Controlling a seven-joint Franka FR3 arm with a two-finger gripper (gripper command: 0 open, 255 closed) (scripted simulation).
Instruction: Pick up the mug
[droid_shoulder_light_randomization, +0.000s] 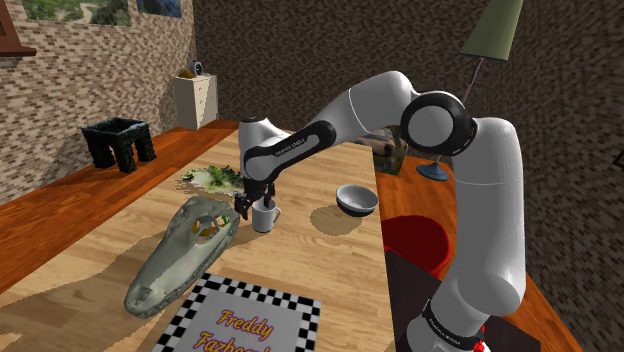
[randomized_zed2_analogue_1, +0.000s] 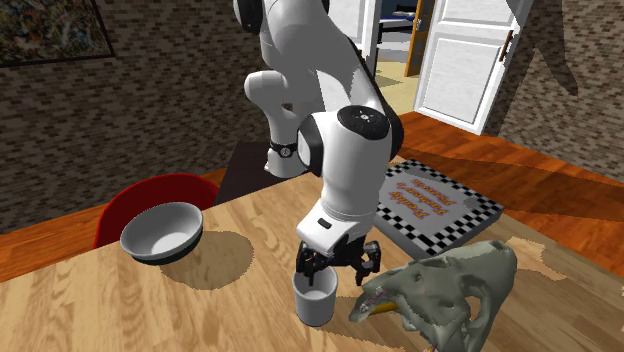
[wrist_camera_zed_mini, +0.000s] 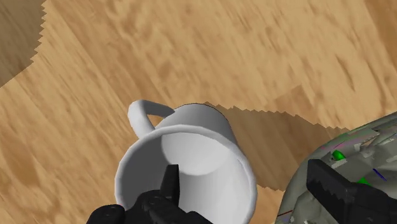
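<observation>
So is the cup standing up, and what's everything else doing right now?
mug, upright, empty, on the table, not lifted.
gripper, open, one finger inside the mug, one outside.
bowl, upright, empty.
skull, lying beside the mug.
door, open.

"Freddy" stands in orange script on the lilac lid of the checker-edged box (droid_shoulder_light_randomization: 262, 318); a second line under it begins "Fazb" and is cut by the picture's edge; the box lies well apart from the jaws of the gripper (droid_shoulder_light_randomization: 252, 206), beyond the skull (droid_shoulder_light_randomization: 185, 250); in the second exterior view the lid's lettering cannot be read; small white lettering on the arm (droid_shoulder_light_randomization: 292, 148), just above the jaws, is too small to read.
</observation>
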